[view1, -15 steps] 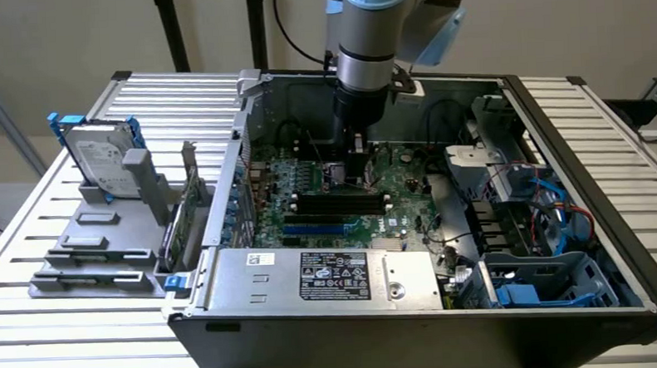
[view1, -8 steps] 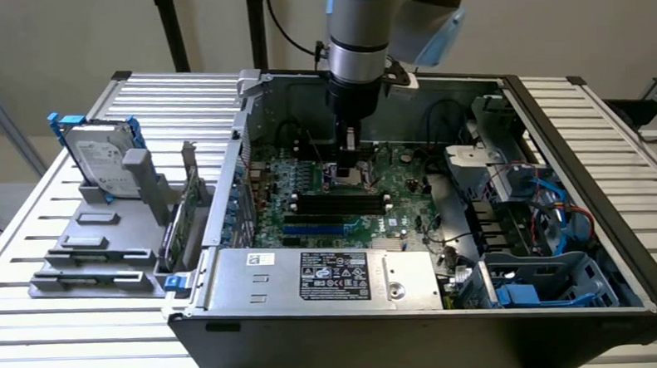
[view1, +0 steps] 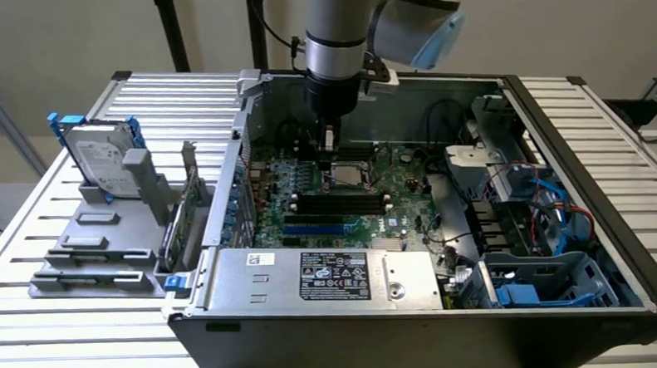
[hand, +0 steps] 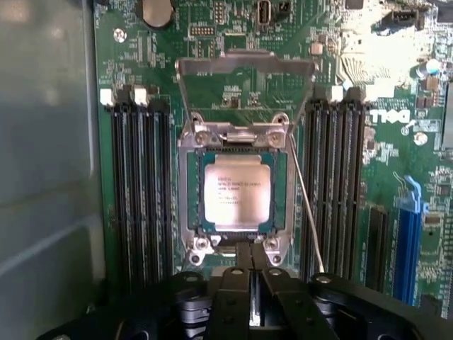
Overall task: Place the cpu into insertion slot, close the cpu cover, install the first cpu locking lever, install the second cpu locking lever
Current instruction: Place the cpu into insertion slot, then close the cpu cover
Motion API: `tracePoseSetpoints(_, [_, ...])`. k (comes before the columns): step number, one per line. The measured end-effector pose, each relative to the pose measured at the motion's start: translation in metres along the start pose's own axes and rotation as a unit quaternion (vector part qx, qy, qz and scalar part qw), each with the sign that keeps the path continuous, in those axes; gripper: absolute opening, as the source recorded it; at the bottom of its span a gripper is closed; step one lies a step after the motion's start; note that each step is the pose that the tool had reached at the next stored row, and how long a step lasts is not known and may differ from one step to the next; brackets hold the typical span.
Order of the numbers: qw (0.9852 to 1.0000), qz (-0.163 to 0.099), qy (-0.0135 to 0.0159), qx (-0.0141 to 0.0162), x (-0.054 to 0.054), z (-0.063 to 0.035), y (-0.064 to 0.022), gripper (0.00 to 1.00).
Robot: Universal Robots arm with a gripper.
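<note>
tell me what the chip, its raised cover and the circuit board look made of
chip: metal lid, likely; pale silver-beige, matte, with printed lettering.
cover: thin sheet metal, it seems; bare silver with a dull sheen, standing raised, middle cut out.
circuit board: probably glossy green laminate, dotted with small soldered parts.

Silver-grey jointed robot arm (view1: 333,26) hangs vertical, wrist pointing straight down. Black two-finger gripper (hand: 251,249) at its lower end, fingers (hand: 243,258) nearly closed, a narrow gap between them.
</note>
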State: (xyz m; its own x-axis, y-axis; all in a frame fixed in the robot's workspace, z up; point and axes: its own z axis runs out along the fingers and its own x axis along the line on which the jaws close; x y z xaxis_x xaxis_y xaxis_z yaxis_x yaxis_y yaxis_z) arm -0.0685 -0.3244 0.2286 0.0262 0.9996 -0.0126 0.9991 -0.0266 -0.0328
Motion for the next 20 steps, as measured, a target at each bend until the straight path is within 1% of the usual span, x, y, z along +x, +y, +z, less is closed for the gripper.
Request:
tracePoseSetpoints(1, [1.0000, 0.000, 0.0005, 0.0000, -0.0002, -0.0009, -0.0008, 0.11])
tracePoseSetpoints(4, [1.0000, 0.000, 0.0008, -0.0001, -0.0002, -0.0008, -0.0008, 0.11])
tracePoseSetpoints(17, [1.0000, 0.000, 0.0007, 0.0000, -0.0002, -0.0013, -0.0008, 0.11])
tracePoseSetpoints(19, [1.0000, 0.000, 0.0004, 0.0009, -0.0002, -0.0026, 0.0021, 0.11])
tracePoseSetpoints(20, [1.0000, 0.000, 0.0005, 0.0024, -0.0001, -0.0043, 0.0057, 0.11])
